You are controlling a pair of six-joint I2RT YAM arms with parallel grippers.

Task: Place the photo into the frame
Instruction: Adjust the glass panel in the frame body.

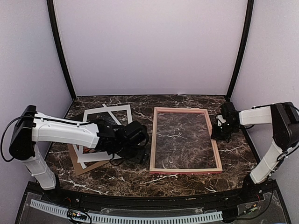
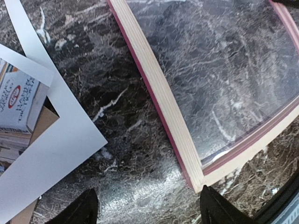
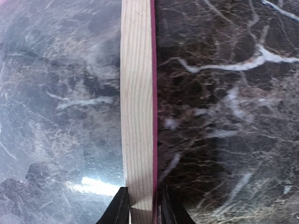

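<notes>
so the photo (image 2: pixel 16 100) sits left of the frame (image 1: pixel 153 140), tucked under the white mat (image 2: pixel 65 140). left gripper (image 2: pixel 150 207) hangs spread and empty between them, right gripper (image 3: pixel 142 207) pinching the frame's right rail

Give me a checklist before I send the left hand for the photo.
1. Right hand clamped on the frame's right rail: ok.
2. Left hand open and empty: ok.
3. Frame lying flat, nothing but glass in it: ok.
4. Photo free to lift: not ok, the white mat lies over it.
5. Left hand above the photo: not ok, it hangs over bare table between mat and frame.
6. Photo edges reachable under the mat: cannot tell.
</notes>
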